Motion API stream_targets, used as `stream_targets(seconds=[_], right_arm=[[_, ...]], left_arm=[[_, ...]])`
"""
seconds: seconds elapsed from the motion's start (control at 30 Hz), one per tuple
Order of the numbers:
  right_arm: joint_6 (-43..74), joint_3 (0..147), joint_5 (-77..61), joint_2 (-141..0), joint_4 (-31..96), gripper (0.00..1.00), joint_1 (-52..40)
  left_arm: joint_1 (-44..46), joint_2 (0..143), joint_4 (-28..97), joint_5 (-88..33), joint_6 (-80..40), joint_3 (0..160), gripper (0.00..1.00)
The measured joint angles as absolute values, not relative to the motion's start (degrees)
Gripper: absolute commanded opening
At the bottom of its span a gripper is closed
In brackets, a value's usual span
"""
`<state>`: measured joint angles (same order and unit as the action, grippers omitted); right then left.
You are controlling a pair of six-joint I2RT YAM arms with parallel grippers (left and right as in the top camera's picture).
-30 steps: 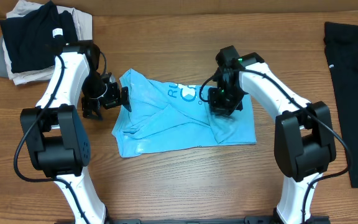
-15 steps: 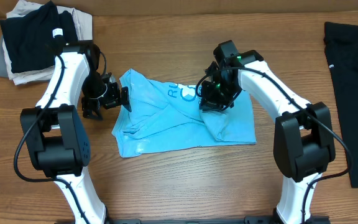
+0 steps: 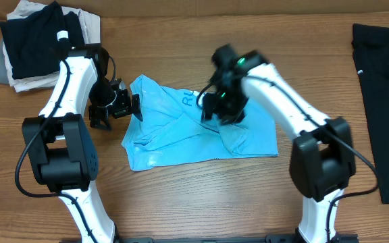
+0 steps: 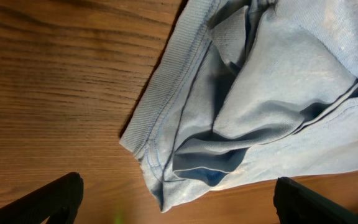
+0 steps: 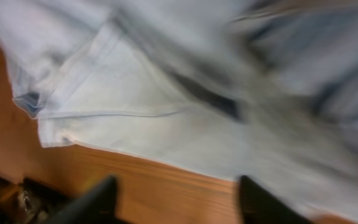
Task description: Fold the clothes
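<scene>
The T-shirt (image 3: 174, 138), light blue and crumpled, lies flat in the middle of the wooden table (image 3: 181, 202), between the two arms. Its outline is the same as one second ago.

At the far left corner there is a pile of dark and pale clothes (image 3: 39, 44), well apart from the shirt.

The left gripper (image 3: 134, 106) hangs just beside the far left edge of the shirt. Its fingers (image 4: 55, 199) are spread wide and they hold nothing; in the wrist view the ribbed hem lies on the wood between them. This arm has not moved since the earlier frames.

On the far part of the shirt a piece of dark blue print (image 3: 189, 100) shows. One second ago more of this print was visible; now the right arm covers most of it.

The right gripper (image 3: 218, 108) has moved to the left and is now over the middle of the shirt. Its fingers (image 5: 98, 199) stand apart over the cloth and grip nothing. The wrist view is blurred.

At the right edge a dark garment (image 3: 383, 101) lies on the table, unchanged.
</scene>
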<state>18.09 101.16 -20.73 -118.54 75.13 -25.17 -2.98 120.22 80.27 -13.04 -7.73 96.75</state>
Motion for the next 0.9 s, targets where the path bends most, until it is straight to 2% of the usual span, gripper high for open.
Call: stream_targets(seconds=[0.2, 0.33, 0.57, 0.9], right_arm=[[14.02, 106.98, -12.84, -117.73, 78.35, 0.92, -13.98], [9.89, 102.48, -12.82, -117.71, 76.34, 0.82, -9.69], [5.74, 89.52, -20.84, -117.75, 67.02, 0.79, -9.17], [4.71, 83.99, -28.75, -117.75, 63.68, 0.57, -9.63]], left_arm=[[-2.98, 120.22, 80.27, -13.04, -7.73, 96.75, 1.0], [-2.98, 120.22, 80.27, -13.04, -7.73, 96.75, 1.0], [-2.98, 120.22, 80.18, -13.04, -7.7, 96.75, 1.0], [-2.98, 120.22, 80.14, -13.04, -7.73, 96.75, 1.0]])
